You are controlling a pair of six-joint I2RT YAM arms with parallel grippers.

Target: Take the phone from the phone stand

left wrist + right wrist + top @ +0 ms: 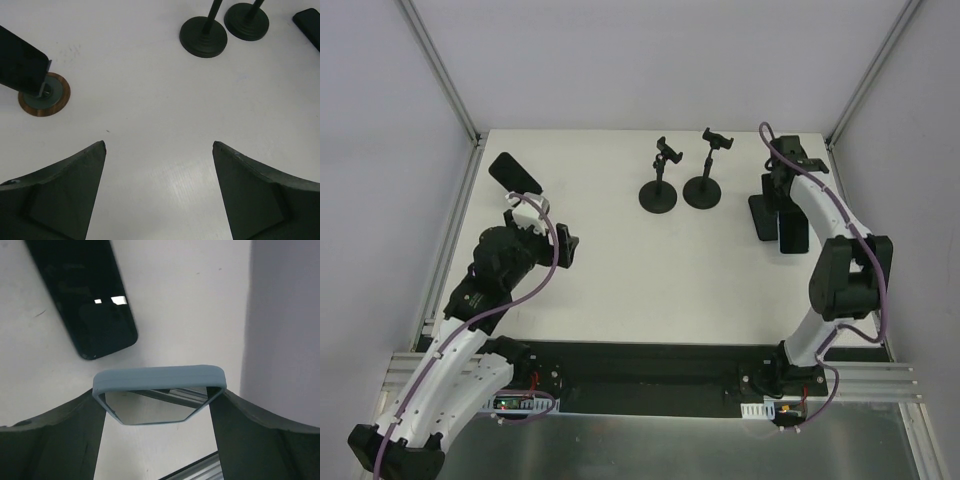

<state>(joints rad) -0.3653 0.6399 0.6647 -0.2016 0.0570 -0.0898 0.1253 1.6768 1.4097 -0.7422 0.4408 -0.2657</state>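
A dark phone point(514, 173) rests tilted on a stand with a round brown base point(44, 95) at the far left; it also shows in the left wrist view point(20, 62). My left gripper point(567, 250) is open and empty point(159, 145), high over the bare table and well short of that stand. My right gripper point(782, 195) is at the far right, shut point(159, 395) on a phone in a blue-grey case point(159, 382), gripped by its two long sides and held above the table. A second dark phone point(82, 295) lies flat beside it.
Two empty black phone stands point(659, 192) point(703, 186) stand at the back middle; their round bases show in the left wrist view point(203, 36) point(246, 21). The right wall point(285, 315) and the table's right edge are close to the right gripper.
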